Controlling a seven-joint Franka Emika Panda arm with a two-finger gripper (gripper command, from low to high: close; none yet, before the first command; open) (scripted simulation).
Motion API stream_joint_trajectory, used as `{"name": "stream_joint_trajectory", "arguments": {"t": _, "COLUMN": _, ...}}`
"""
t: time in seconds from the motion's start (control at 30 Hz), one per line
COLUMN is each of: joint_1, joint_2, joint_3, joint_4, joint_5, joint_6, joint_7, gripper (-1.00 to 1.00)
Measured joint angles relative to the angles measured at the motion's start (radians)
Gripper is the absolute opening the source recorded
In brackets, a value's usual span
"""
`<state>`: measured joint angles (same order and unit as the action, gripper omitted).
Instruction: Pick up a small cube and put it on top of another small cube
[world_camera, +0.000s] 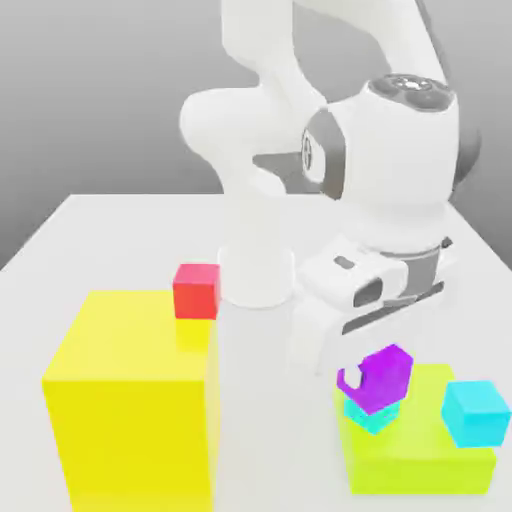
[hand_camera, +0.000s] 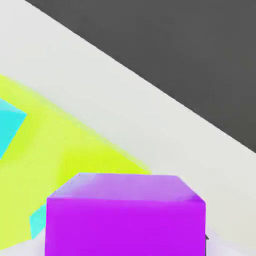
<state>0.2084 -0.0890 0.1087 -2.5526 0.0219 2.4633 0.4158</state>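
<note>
- The purple cube (hand_camera: 125, 215) looms closest in the hand view, squarely under the camera; in the exterior view it sits just above a cyan cube (world_camera: 372, 414), touching it or nearly so, and I cannot tell which.
- The gripper (world_camera: 375, 375) is closed down on the purple cube, gripping it from above; the fingers are mostly hidden behind the hand.
- The cyan cube beneath is turned corner-forward and rests on a low lime-green block (world_camera: 420, 460). A sliver of it shows beside the purple cube in the hand view.
- A second cyan cube (world_camera: 476, 413) stands on the same lime block, toward the exterior view's right, near the stack.
- Risk, as I judge it: the purple cube looks offset and rotated against its base, so a release here may leave it overhanging and let it tip off.
- Another risk: the opening fingers could nudge the lower cube or brush its neighbour.
- To the exterior view's left, a large yellow block (world_camera: 135, 400) stands on the white table (world_camera: 100, 230), with a small red cube (world_camera: 196, 291) at its far corner, well apart.
</note>
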Motion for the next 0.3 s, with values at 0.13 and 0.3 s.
{"name": "stream_joint_trajectory", "arguments": {"t": 0.13, "joint_1": 0.014, "joint_2": 0.003, "joint_3": 0.01, "joint_4": -0.058, "joint_5": -0.001, "joint_6": 0.061, "joint_7": -0.024, "gripper": -1.0}}
{"name": "stream_joint_trajectory", "arguments": {"t": 0.3, "joint_1": 0.016, "joint_2": 0.067, "joint_3": 0.006, "joint_4": -0.073, "joint_5": -0.015, "joint_6": 0.14, "joint_7": -0.015, "gripper": 1.0}}
